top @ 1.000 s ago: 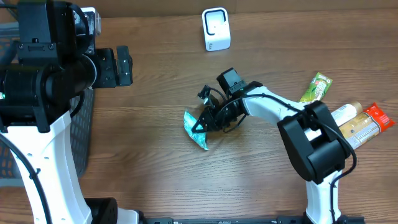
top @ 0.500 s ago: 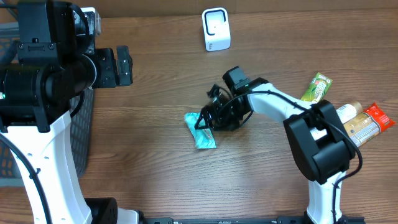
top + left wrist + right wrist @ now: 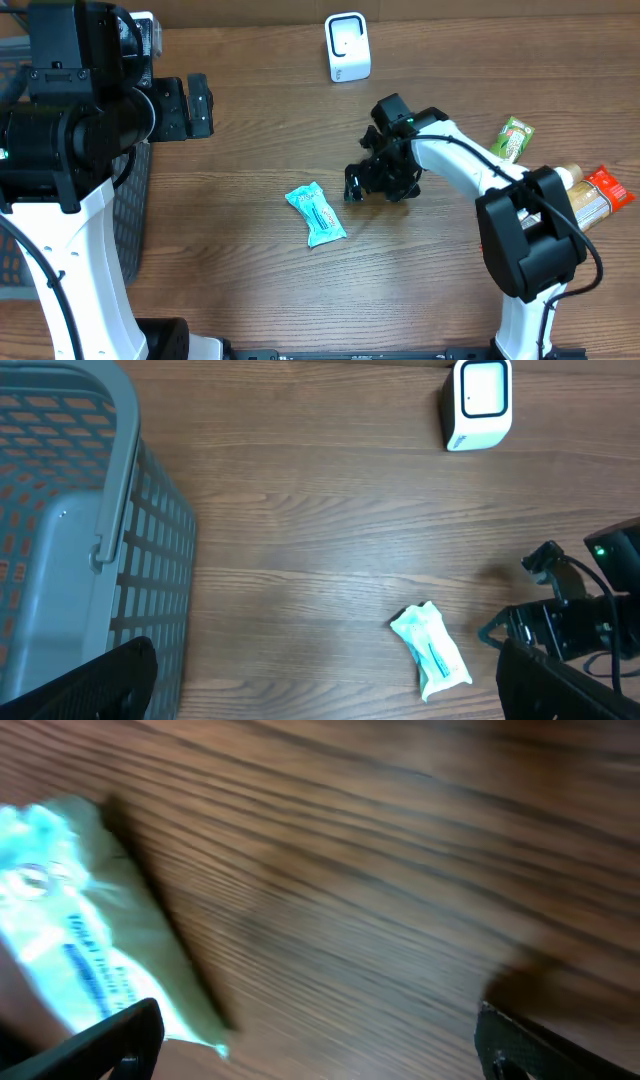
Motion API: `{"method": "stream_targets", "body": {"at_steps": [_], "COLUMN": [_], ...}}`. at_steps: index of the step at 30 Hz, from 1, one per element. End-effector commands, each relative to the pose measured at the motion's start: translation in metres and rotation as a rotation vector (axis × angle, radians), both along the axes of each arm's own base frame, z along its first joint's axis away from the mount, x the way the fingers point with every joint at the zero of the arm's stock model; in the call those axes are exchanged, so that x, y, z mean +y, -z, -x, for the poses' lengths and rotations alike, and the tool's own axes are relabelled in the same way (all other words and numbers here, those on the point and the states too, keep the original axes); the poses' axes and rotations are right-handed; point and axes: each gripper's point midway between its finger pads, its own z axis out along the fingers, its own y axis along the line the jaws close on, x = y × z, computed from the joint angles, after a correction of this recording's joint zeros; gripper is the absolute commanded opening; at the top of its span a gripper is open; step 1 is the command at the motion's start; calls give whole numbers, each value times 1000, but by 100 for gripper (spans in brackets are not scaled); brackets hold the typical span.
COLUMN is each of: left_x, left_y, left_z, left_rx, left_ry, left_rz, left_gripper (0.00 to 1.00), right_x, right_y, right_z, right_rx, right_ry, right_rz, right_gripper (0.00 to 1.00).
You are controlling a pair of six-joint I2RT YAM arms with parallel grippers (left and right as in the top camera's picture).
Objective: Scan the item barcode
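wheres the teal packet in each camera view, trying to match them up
Overhead: the teal packet lies flat, just below and left of centre.
Left wrist: lower right of centre.
Right wrist: blurred, at the left edge.
Shared landmark: the white scanner stands beyond the packet, near the top edge, in the overhead and left wrist views; the right wrist view does not show it.

Seen overhead, right arm [image 3: 470, 170] came in from the bottom edge, right of centre, elbow bent, wrist tipped down toward the centre. The right gripper [image 3: 362, 188] had jaws spread wide with nothing between them, its fingertips [image 3: 120, 1038] at the bottom corners of the wrist view. Left arm [image 3: 60, 130] sat raised at far left. The left gripper [image 3: 187, 108] pointed right, jaws also wide apart and empty.
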Motion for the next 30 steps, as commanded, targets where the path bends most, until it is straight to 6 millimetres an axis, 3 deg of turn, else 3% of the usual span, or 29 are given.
{"method": "stream_targets", "body": {"at_steps": [1,4,5,9,12,15,22,25,30], "left_x": [-1,-1,-1,-1,-1,-1,-1,-1,-1], "left_y": [-2,-2,-2,-2,-2,-2,-2,-2,-2], "left_z": [0,0,0,0,0,0,0,0,0], "left_rx": [-8,-8,-8,-7,-7,-7,-7,-8,-7], "left_ry": [20,20,20,20,20,20,20,20,20], "left_rz": [-5,-5,-5,-5,-5,-5,-5,-5,-5], "left_gripper": [100,100,100,100,100,100,100,100,100], "right_x": [18,37,52,110,142,145,145,151,151], "right_y": [-43,-45,-46,-56,-67,-63,-11,-4,3], "right_z": [-9,-3,-1,8,8,1,9,20,21], "right_rx": [-242,-397,-452,-585,-689,-724,-669,-661,-683], "right_ry": [-100,-188,-225,-314,-376,-367,-460,-492,-503], "right_rz": [118,265,272,163,93,118,200,208,254], "right_gripper": [100,100,100,100,82,75,72,70,67]}}
